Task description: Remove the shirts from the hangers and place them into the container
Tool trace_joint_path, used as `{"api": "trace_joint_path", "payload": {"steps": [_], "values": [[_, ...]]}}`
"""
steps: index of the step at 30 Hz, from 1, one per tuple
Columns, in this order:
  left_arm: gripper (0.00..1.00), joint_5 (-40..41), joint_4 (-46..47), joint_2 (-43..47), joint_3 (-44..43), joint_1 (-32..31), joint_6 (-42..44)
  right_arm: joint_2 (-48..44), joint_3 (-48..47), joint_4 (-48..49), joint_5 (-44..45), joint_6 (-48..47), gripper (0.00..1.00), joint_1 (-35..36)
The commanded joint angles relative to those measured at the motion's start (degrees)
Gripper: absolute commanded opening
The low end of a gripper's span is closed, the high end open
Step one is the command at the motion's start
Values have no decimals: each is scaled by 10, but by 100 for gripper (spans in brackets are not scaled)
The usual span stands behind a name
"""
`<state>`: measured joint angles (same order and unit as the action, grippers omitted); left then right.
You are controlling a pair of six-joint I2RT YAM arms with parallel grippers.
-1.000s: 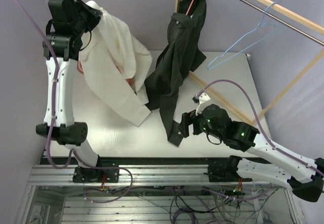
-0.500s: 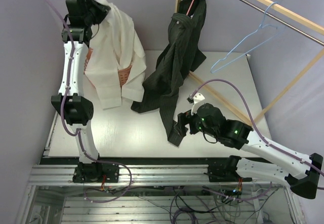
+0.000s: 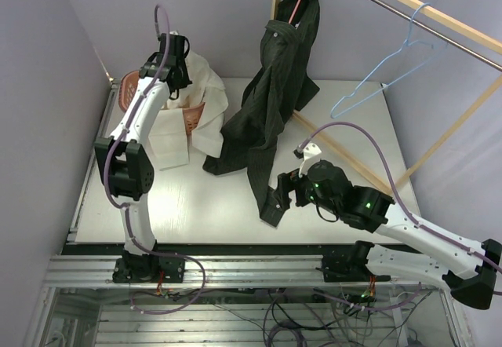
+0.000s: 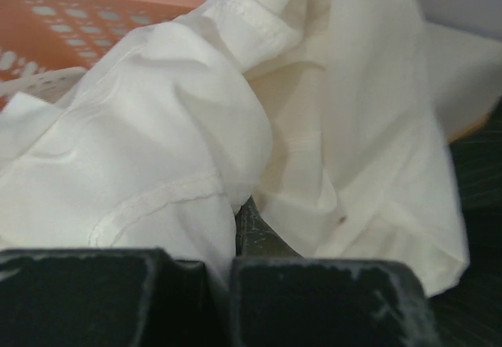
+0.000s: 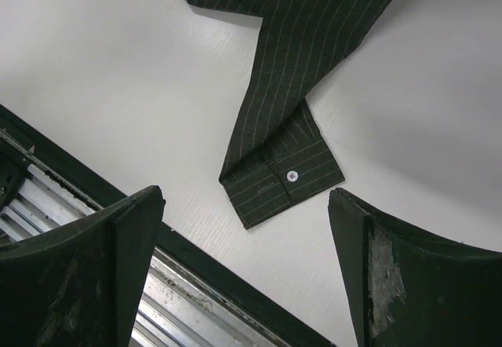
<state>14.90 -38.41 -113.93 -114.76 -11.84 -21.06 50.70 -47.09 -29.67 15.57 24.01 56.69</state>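
"At the far left corner of the table [image 3: 353, 119], what is the left gripper [image 3: 176, 55] doing?"

"Its fingers [image 4: 118, 300] are pressed together, and a fold of the white shirt [image 4: 180, 151] is pinched between them. That shirt is draped over the orange basket [image 3: 125, 88] and spills over the near rim onto the table."

"And the dark pinstriped shirt [image 3: 274, 88]?"

"It hangs on the pink hanger [image 3: 296, 1], up by the wooden rack [image 3: 276, 1]. Its lower part and one sleeve lie on the table, just beside the white shirt. The light blue hanger [image 3: 384, 64] hangs by itself from the rail [image 3: 439, 29], further right."

"What about the right gripper [image 5: 247, 202]?"

"It hovers over the cuff [image 5: 282, 182] of that sleeve, which lies flat near the table's front edge. Its fingers are spread wide on either side and hold nothing."
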Motion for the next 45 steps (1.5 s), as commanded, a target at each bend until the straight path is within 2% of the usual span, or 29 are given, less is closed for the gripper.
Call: {"api": "trace_joint_path", "payload": {"steps": [1, 3, 4, 6, 8, 14, 20, 23, 25, 27, 29, 32, 35, 45], "values": [[7, 75, -44, -27, 22, 8, 65, -2, -1, -4, 4, 18, 87, 0], [11, 82, -63, -49, 24, 8, 64, 1, -1, -6, -1, 20, 87, 0], [21, 84, -70, -59, 23, 8, 64, 3, -2, -6, -1, 20, 87, 0], [50, 81, -83, -78, 17, 9, 56, 3, -3, -7, 1, 21, 87, -1], [97, 64, -84, -90, 12, 12, 49, 1, -2, -6, 2, 23, 87, 0], [98, 21, -63, -63, 4, 22, 33, 3, 0, 2, 0, 27, 87, 0], [98, 20, -59, 46, -12, 22, 26, 2, 3, 3, -3, 25, 87, 1], [100, -12, -39, 110, -12, 22, 17, -4, 5, 2, -3, 25, 87, 0], [92, -76, 18, 156, 30, 15, 6, -7, 8, 3, -1, 26, 87, 0], [84, -99, 56, 175, 40, -12, -2, -11, 8, 0, 5, 28, 87, 0], [82, -45, 18, 144, -22, -62, 22, -15, 5, -8, 10, 31, 87, 0], [85, 65, -83, 42, -150, -137, 71, -27, 2, -16, 20, 38, 87, 0], [85, 123, -131, -26, -229, -167, 76, -41, 1, -25, 30, 49, 87, 0], [85, 184, -116, -59, -154, -190, 73, -78, 19, -37, 37, 75, 87, -1]]}}
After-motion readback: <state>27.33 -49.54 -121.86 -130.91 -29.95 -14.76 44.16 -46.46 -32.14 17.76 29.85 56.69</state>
